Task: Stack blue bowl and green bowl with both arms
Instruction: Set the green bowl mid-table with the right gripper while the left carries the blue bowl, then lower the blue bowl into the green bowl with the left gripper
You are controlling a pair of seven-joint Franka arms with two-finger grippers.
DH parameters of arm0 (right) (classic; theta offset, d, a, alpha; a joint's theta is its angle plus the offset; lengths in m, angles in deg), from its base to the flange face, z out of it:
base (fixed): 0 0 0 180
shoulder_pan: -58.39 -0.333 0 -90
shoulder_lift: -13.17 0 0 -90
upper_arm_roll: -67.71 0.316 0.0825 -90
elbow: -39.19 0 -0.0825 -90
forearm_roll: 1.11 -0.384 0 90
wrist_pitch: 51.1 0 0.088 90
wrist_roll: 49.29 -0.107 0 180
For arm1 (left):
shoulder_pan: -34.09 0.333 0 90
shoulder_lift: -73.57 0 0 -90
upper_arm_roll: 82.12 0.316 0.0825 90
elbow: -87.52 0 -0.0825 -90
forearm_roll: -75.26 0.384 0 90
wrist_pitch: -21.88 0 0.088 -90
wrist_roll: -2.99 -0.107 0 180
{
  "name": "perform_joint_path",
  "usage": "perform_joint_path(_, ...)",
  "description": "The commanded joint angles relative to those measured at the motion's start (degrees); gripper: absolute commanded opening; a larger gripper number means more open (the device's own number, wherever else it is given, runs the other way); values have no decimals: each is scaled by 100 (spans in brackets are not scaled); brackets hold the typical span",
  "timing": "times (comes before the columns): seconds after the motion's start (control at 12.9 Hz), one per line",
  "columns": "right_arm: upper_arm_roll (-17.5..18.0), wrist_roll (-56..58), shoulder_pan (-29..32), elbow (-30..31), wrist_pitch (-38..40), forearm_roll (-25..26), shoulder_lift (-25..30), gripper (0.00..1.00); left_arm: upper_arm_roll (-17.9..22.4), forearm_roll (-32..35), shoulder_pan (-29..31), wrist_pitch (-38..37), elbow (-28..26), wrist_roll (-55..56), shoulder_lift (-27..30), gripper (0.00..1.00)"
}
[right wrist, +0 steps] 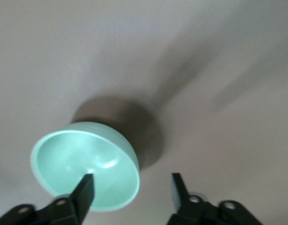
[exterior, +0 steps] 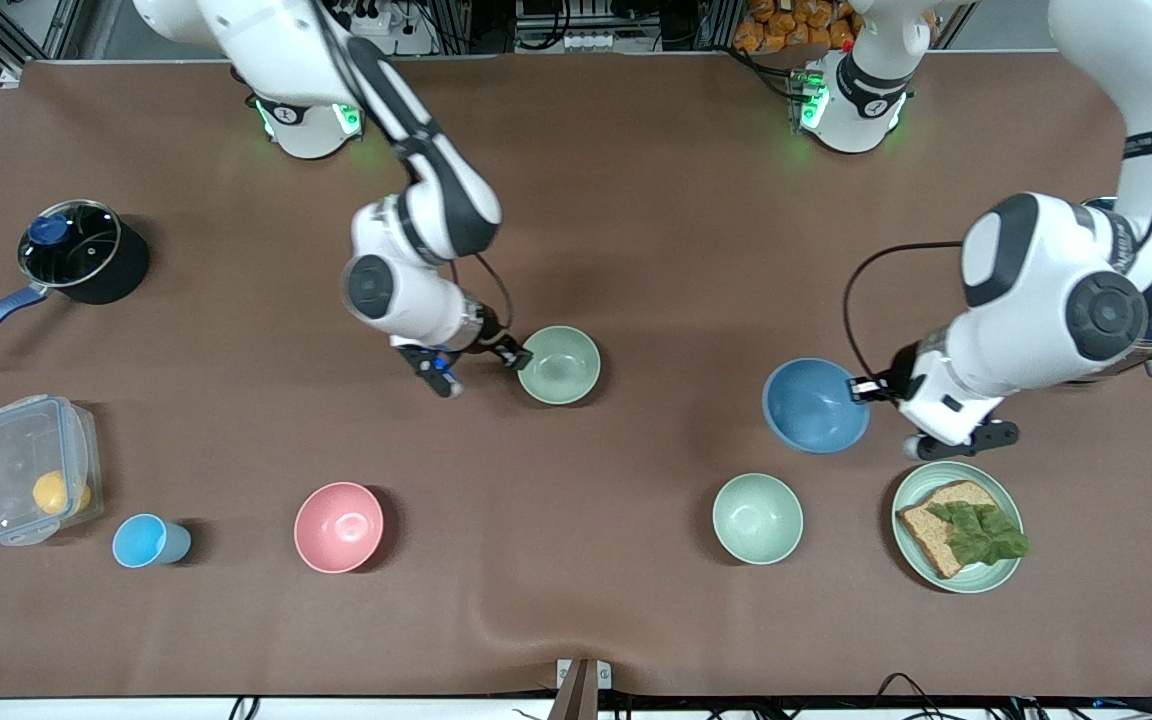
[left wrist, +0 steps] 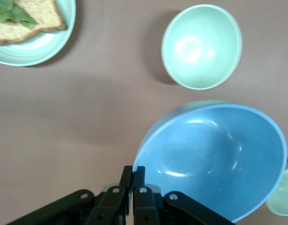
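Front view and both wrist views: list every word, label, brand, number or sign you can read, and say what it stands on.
None can be read.
Round marks on the two arm bases, by the green lights: too small to read.
Blue bowl, green bowl, pot, plate, cup: no print shows on them.

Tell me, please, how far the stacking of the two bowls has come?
Done: the left claw is shut on the blue bowl, lifted and tilted. In hand: the right claw is open beside the green bowl, which sits on the table. Left: gripping it and stacking the two.
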Motion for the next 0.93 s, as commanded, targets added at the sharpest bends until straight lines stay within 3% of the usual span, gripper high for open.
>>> perform_joint_path(0.0,-65,-90,480,48,432,-161,363,100,-10,-74,-469,-134,322,525,-254,0)
perform_joint_path(0.39,-56,-1820,24,-338,-719,-101,-470,100,8,-56,-1155,6,814,1668,-694,0)
perform_joint_path(0.7,-56,-2349,-195,-656,-1289,-101,-1148,100,17,-56,-1551,480,823,2354,-931,0)
perform_joint_path(0.85,-56,-2394,-179,-647,-1362,-101,-1219,100,34,-38,-1806,813,823,2749,-1072,0)
